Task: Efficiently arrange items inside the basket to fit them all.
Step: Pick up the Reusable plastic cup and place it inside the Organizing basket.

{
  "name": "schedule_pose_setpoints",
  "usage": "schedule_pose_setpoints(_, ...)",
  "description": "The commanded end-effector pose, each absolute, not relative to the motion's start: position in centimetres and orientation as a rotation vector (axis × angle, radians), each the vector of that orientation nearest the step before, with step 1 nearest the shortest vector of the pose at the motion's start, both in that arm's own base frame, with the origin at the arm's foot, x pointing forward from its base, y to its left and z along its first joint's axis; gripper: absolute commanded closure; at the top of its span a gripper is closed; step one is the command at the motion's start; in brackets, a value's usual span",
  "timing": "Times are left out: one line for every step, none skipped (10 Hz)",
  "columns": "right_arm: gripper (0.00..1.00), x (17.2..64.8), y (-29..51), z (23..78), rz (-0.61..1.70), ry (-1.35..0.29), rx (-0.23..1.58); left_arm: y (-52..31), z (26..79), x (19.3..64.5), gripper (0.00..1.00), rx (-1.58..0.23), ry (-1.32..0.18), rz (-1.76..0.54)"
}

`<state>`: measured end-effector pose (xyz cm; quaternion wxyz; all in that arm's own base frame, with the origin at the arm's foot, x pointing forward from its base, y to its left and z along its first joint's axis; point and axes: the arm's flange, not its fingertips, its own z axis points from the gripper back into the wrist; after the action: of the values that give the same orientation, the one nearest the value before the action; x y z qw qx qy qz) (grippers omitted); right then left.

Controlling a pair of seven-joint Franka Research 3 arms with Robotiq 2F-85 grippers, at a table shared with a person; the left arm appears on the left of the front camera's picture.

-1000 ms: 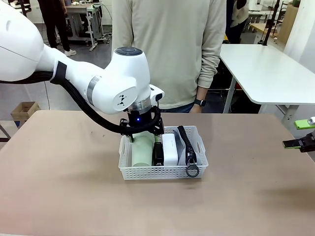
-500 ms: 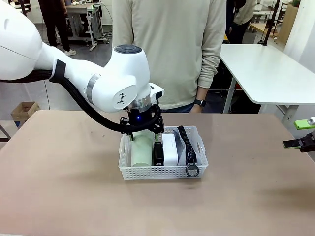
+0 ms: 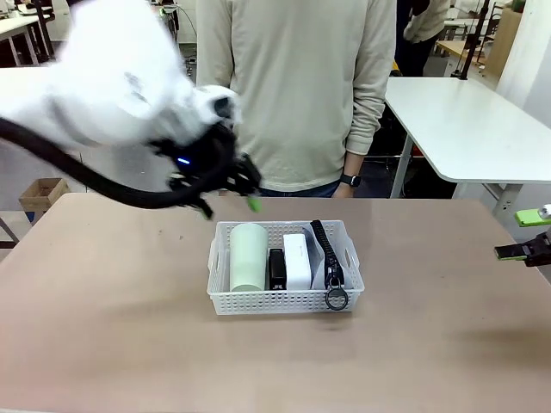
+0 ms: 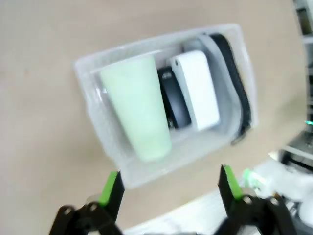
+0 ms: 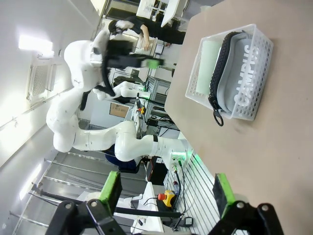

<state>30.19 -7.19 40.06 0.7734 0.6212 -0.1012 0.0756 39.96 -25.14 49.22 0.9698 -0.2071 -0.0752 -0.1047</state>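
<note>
Left gripper (image 4: 168,188) spread wide, empty; we lift clear of the basket (image 3: 284,301) without snagging the cup (image 3: 248,256).

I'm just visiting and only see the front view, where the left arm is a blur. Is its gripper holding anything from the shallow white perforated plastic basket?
Observer: No. In the left wrist view the left gripper is open and empty, above the basket.
Operator: Is anything written on the grey oval pouch with the black zipper?
Observer: Yes. The right wrist view shows the pouch's broad side, printed "CAMPUS".
</note>
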Motion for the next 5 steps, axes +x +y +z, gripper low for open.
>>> schedule_pose_setpoints(0.00,30.2,-7.1,40.5,0.150,-0.215,1.359,-11.9,50.5,39.2,0.00,-0.554,-0.007,-0.148)
schedule_pose_setpoints(0.00,30.2,-7.1,40.5,0.150,-0.215,1.359,-7.0,49.9,39.2,0.00,-0.691,0.060,-0.105)
schedule_pose_setpoints(0.00,30.2,-7.1,40.5,0.150,-0.215,1.359,-2.6,48.5,38.8,0.00,-0.870,0.079,-0.066)
schedule_pose_setpoints(0.00,30.2,-7.1,40.5,0.150,-0.215,1.359,1.6,46.7,37.9,0.00,-1.077,0.046,-0.039)
schedule_pose_setpoints(0.00,30.2,-7.1,40.5,0.150,-0.215,1.359,6.0,44.5,36.6,0.00,-1.291,-0.050,0.066)
